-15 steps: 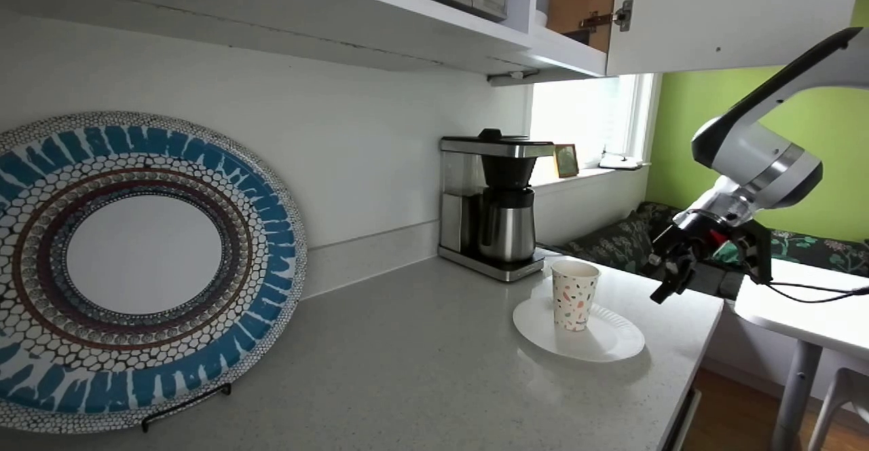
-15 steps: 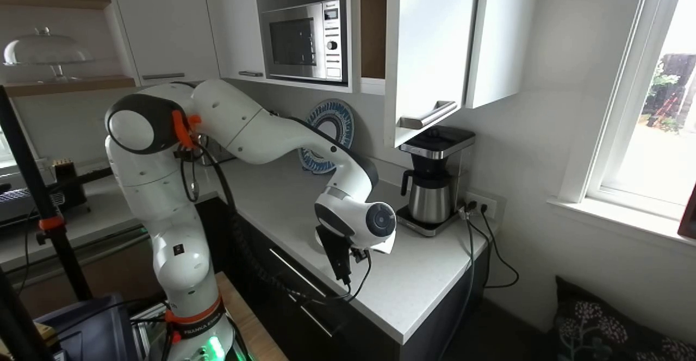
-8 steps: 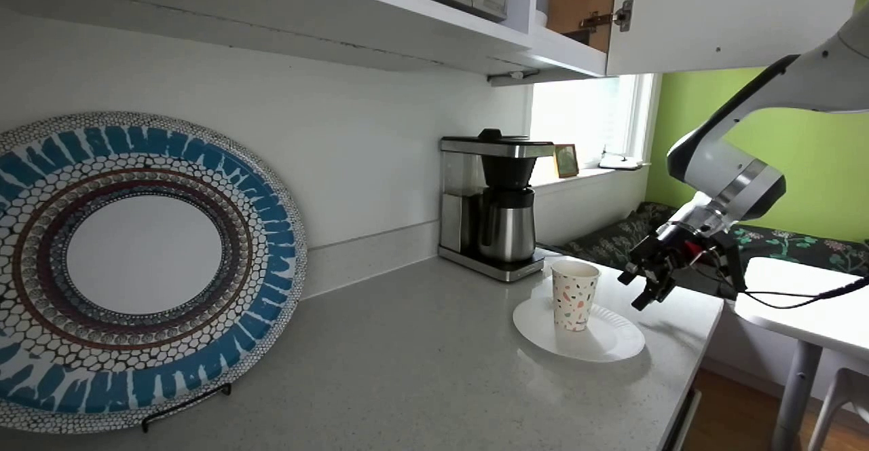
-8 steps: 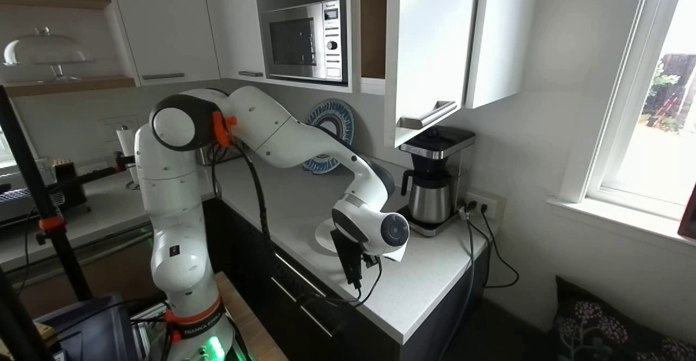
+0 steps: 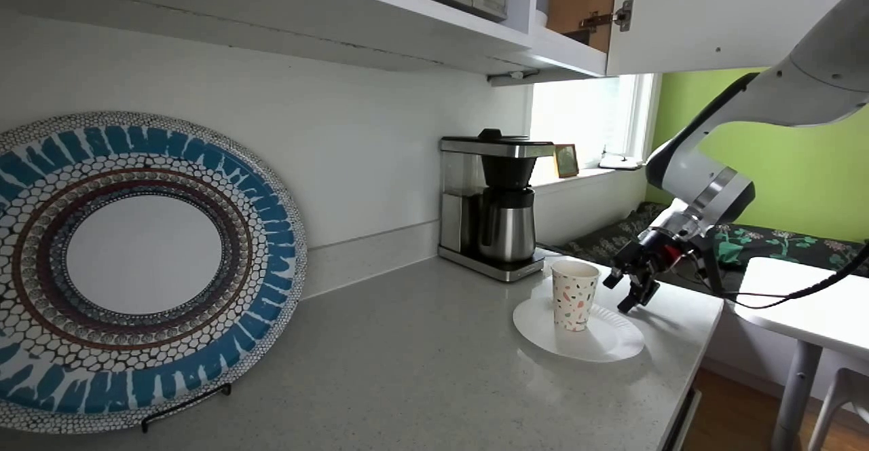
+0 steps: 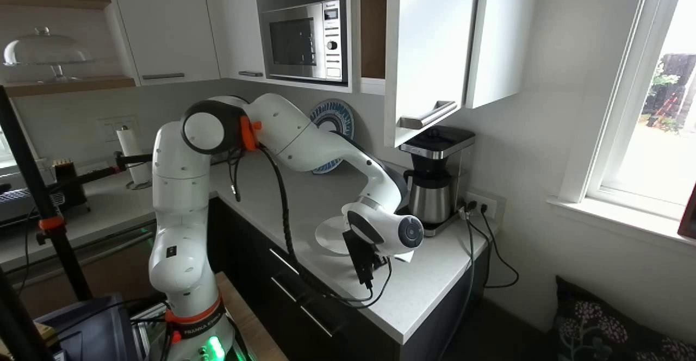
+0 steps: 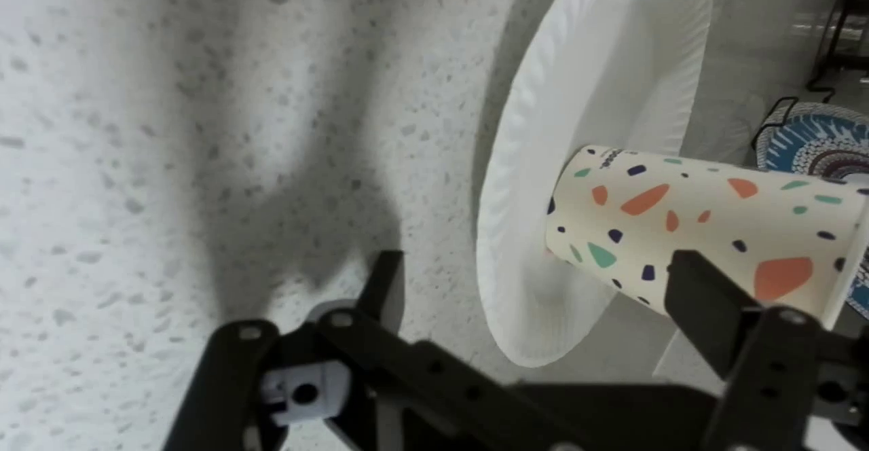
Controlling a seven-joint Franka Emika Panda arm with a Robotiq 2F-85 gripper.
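A paper cup (image 5: 574,295) with orange, green and dark flecks stands upright on a white paper plate (image 5: 616,344) on the counter. My gripper (image 5: 620,293) is low over the counter, just beyond the cup and plate in this exterior view. In the wrist view my gripper (image 7: 536,255) is open with nothing between its fingers. The cup (image 7: 679,220) lies sideways in that view, partly behind one finger. The plate (image 7: 506,179) shows beyond the fingers. In an exterior view the plate (image 6: 330,235) is partly behind the arm, and the cup is mostly hidden.
A coffee maker with a steel carafe (image 5: 508,235) stands by the wall. A round patterned platter (image 5: 271,261) leans on a stand. An open cabinet door (image 6: 429,45) hangs above. A microwave (image 6: 293,43) sits in the cabinet. The counter's front edge (image 5: 692,376) is near.
The arm has reached forward, and my gripper has moved down and towards the cup and plate, staying open. The cup and plate have not moved.
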